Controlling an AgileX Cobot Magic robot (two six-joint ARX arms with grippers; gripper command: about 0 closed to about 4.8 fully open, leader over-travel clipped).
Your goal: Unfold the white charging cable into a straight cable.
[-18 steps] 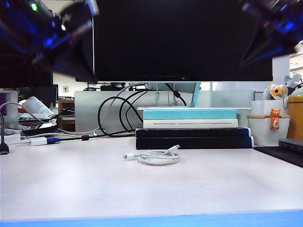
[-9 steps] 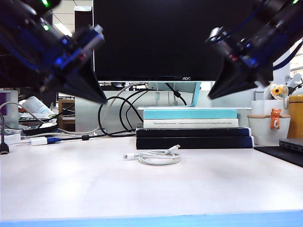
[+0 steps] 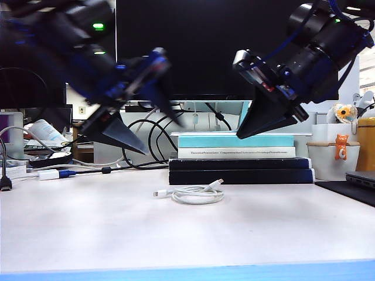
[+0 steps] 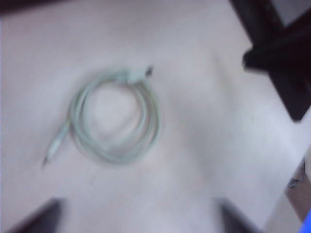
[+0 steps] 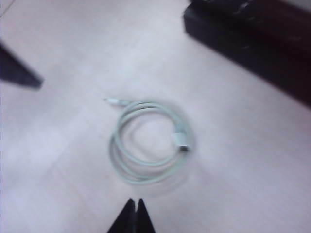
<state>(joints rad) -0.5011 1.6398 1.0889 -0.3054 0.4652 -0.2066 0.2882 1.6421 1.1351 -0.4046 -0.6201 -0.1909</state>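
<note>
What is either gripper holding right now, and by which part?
Nothing. The left gripper is open and the right gripper shut and empty, both above the coiled white charging cable on the table.

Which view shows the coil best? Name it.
The right wrist view: the white charging cable appears from above as a loop, both plugs visible. The left wrist view shows the same coil, blurrier. The exterior view sees it edge-on, flattened.

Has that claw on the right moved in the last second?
Yes. The right gripper has come down and leftward across the monitor, toward the book stack.
</note>
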